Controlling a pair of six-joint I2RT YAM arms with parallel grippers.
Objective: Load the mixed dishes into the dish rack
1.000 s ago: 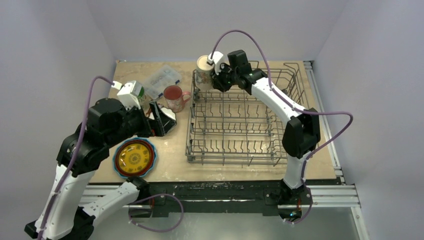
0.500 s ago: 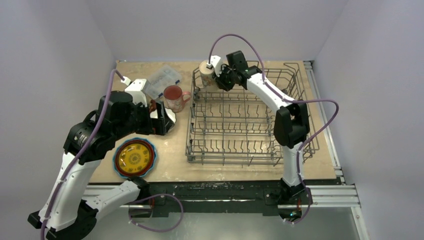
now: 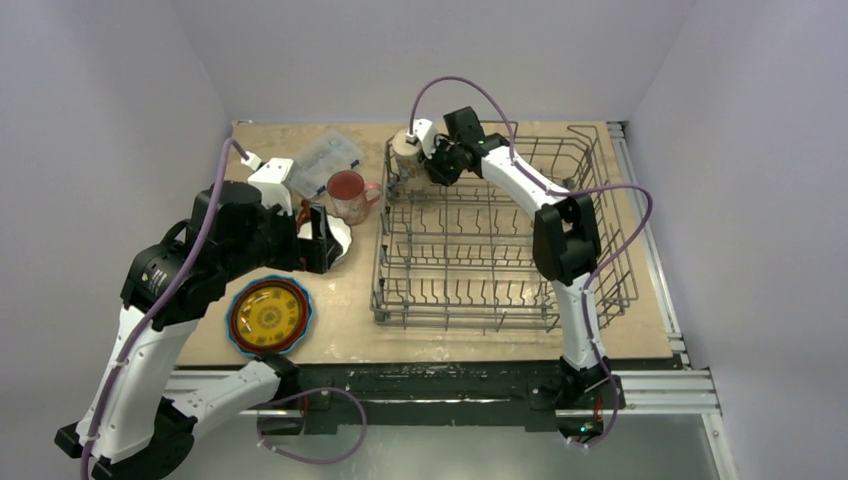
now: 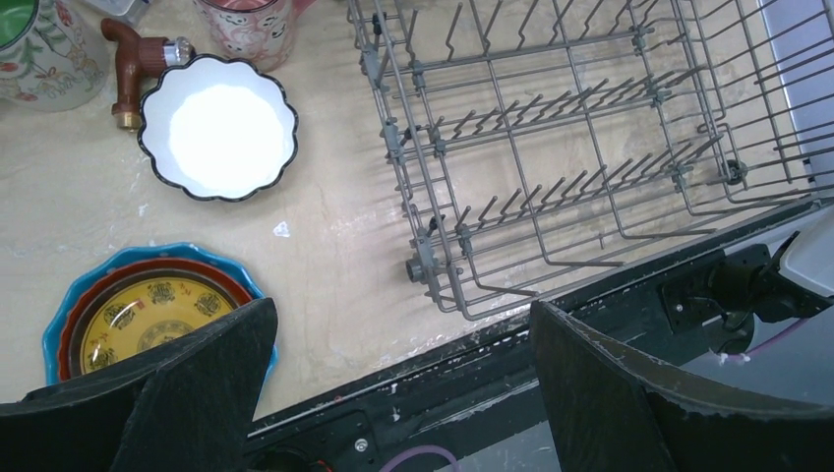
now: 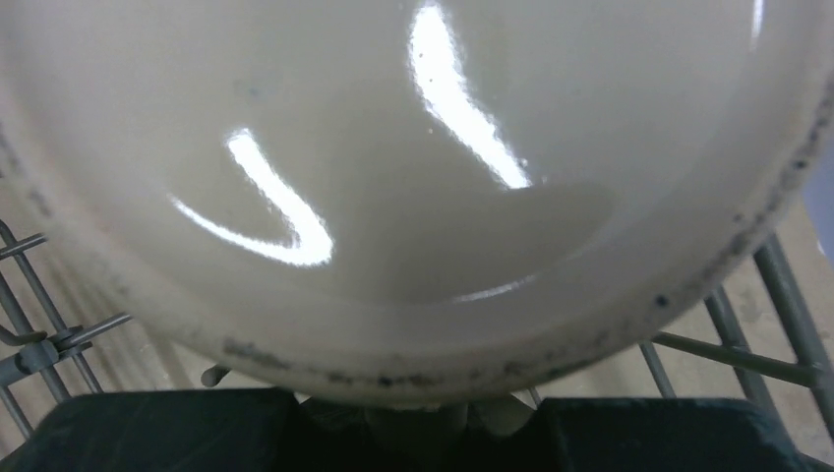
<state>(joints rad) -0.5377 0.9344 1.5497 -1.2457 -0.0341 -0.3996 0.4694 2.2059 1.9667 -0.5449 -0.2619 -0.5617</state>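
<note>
My right gripper [image 3: 428, 160] is shut on a cream mug [image 3: 405, 150] at the far left corner of the grey wire dish rack [image 3: 490, 240]. In the right wrist view the mug [image 5: 413, 177] fills the frame above my gripper [image 5: 423, 423], with rack wires behind. My left gripper [image 3: 320, 240] is open and empty; in its wrist view it [image 4: 403, 393] hangs over the table's front edge. Below it lie the white scalloped bowl [image 4: 218, 126], the stacked yellow, orange and blue plates [image 4: 148, 315], the pink mug [image 4: 246, 25] and a second cream mug [image 4: 39, 49].
A clear plastic box [image 3: 322, 155] sits at the far left behind the pink mug [image 3: 348, 195]. A red-brown tool [image 4: 133, 64] lies beside the bowl. The plate stack [image 3: 268, 316] is near the table's front left edge. The rack [image 4: 590, 147] holds no dishes in its rows.
My right gripper has lowered the cream mug at the rack's far left corner. My left arm shifted only slightly.
</note>
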